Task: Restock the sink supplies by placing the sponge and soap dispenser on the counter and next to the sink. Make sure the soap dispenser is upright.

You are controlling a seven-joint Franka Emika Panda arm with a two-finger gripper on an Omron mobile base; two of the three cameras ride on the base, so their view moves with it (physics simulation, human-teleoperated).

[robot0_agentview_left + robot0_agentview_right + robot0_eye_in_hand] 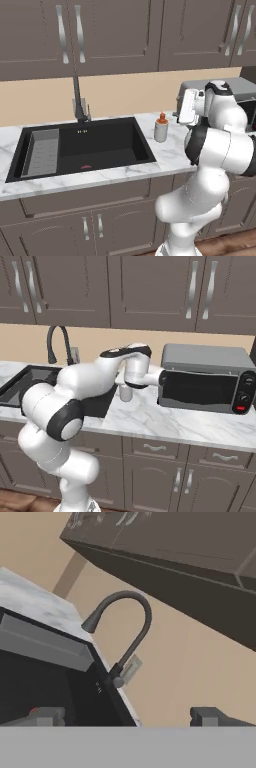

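With its dark-tipped white end effector (128,716) spread wide and empty, the arm should leave the small white cylindrical soap dispenser (161,128) standing upright on the white marble table (170,152) just beside the black rectangular sink (85,145).

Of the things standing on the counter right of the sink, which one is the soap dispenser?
The small white bottle with the reddish pump top, upright on the counter beside the sink. The other is the big grey boxy toaster oven.
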